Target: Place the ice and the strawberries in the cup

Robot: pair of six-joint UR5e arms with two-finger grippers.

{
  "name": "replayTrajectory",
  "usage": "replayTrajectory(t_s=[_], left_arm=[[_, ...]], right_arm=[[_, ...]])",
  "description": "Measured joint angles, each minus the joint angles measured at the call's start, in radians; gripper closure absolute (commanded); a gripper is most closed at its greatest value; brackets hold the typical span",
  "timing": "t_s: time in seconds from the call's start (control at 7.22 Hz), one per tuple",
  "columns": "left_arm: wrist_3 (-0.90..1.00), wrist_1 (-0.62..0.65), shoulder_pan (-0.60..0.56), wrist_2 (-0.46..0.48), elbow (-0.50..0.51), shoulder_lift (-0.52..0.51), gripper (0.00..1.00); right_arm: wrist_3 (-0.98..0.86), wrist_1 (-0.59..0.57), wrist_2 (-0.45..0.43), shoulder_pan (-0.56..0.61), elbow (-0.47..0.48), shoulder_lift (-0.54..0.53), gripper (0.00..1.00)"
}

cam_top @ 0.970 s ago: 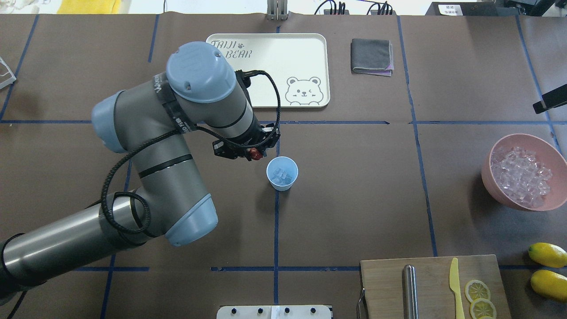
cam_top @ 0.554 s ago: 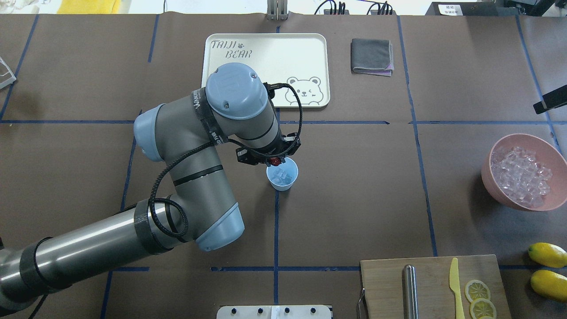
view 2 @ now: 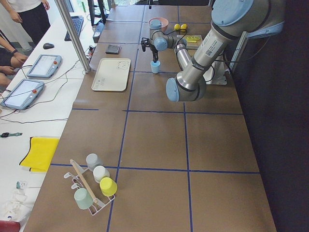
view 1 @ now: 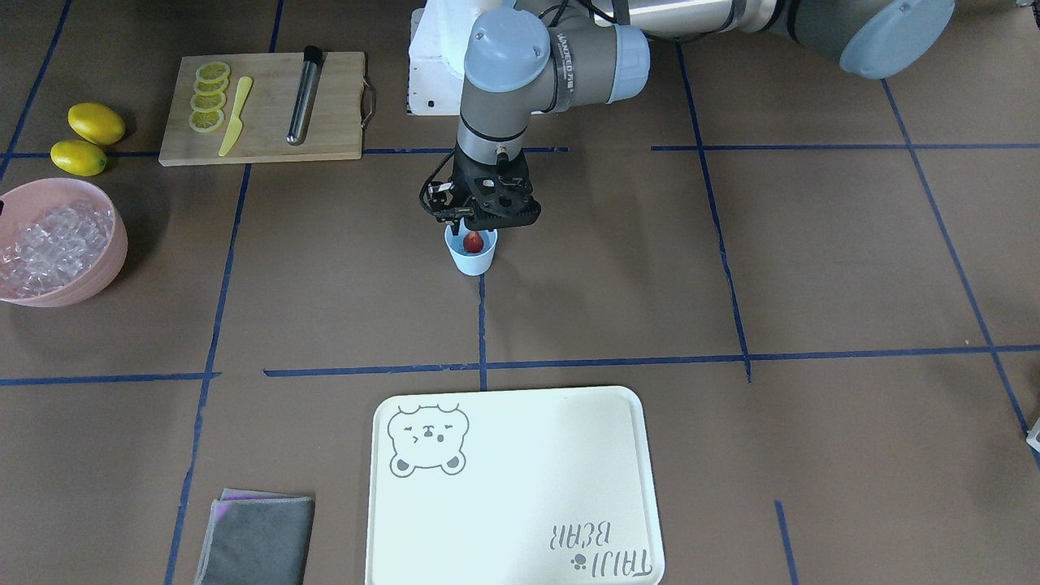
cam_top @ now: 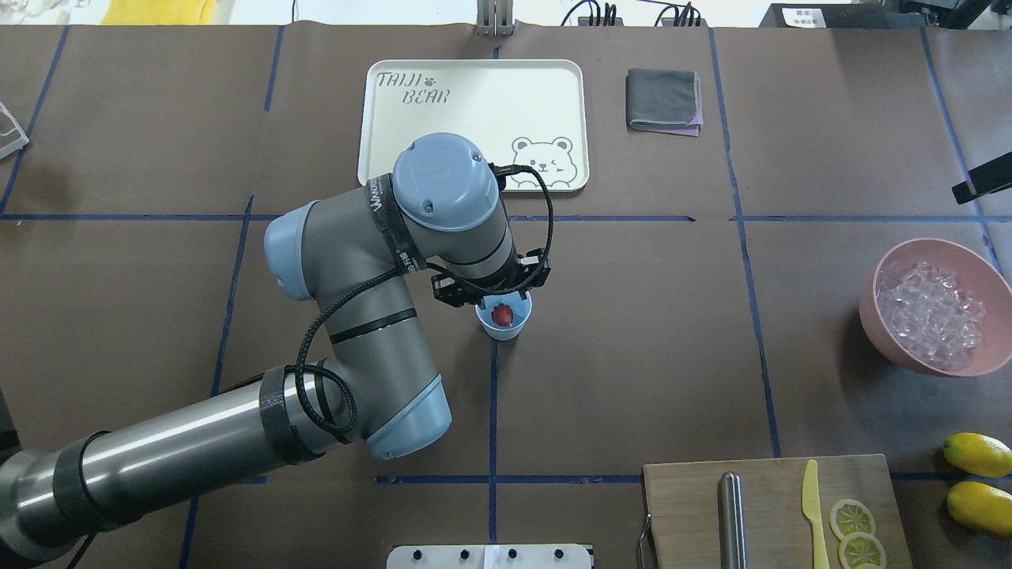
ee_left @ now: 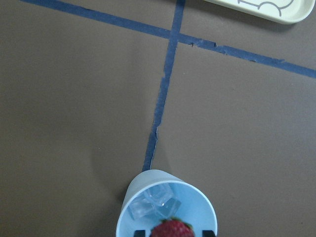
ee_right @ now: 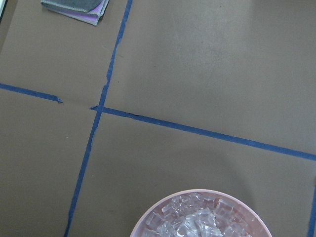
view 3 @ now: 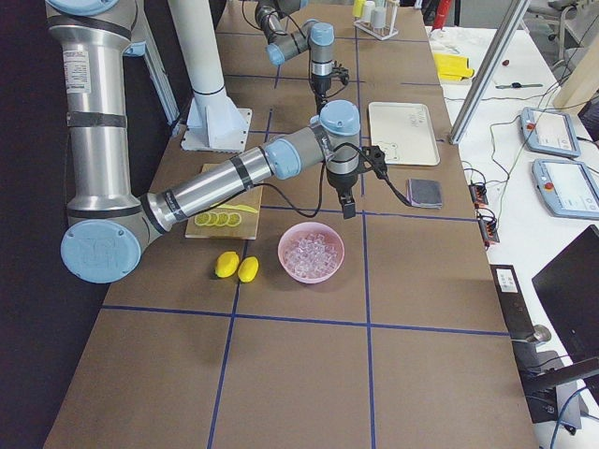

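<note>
Front-facing: left hand [view 1: 472,231] points straight down over the light-blue cup [view 1: 472,260] mid-table, and the strawberry [view 1: 473,241] sits in the cup's mouth.
Overhead: we see a pink bowl [cam_top: 876,316] heaped with ice cubes [cam_top: 929,312] by the picture's edge on the robot's right.
Left wrist: more ice cubes in the cup behind the strawberry. Fingertips [ee_left: 140,233] are parted with a gap on each side, gripping nothing.
Exterior right: right hand [view 3: 348,207] hangs beside the bowl, and we cannot tell its opening.
</note>
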Motion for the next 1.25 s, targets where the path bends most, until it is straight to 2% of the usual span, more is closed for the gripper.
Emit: replayTrajectory(t_s=[0.28, 0.42, 0.55, 0.83, 0.97, 1.11, 1.25], left_arm=[[0.005, 0.011, -0.011, 0.004, -0.014, 0.006, 0.19], [0.038, 0.04, -0.036, 0.002, -0.063, 0.038, 0.19], [0.146, 0.113, -0.075, -0.001, -0.18, 0.121, 0.19], [0.509, 0.263, -0.221, -0.041, -0.459, 0.369, 0.19], [0.727, 0.293, -0.348, -0.128, -0.533, 0.503, 0.19], [0.974, 0.305, -0.504, -0.22, -0.558, 0.63, 0.19], [1.206, 0.308, -0.65, -0.277, -0.537, 0.724, 0.18]], right_arm=[[0.0, -0.001, -0.001, 0.001, -0.001, 0.0, 0.01], [-0.001, -0.008, 0.001, 0.007, -0.005, -0.001, 0.01], [-0.023, -0.025, 0.003, 0.027, -0.016, -0.001, 0.01], [-0.19, -0.098, 0.006, 0.113, -0.079, 0.007, 0.01], [-0.281, -0.118, 0.011, 0.157, -0.131, 0.01, 0.01], [-0.35, -0.125, 0.021, 0.193, -0.179, 0.01, 0.01], [-0.403, -0.128, 0.032, 0.221, -0.222, 0.01, 0.01]])
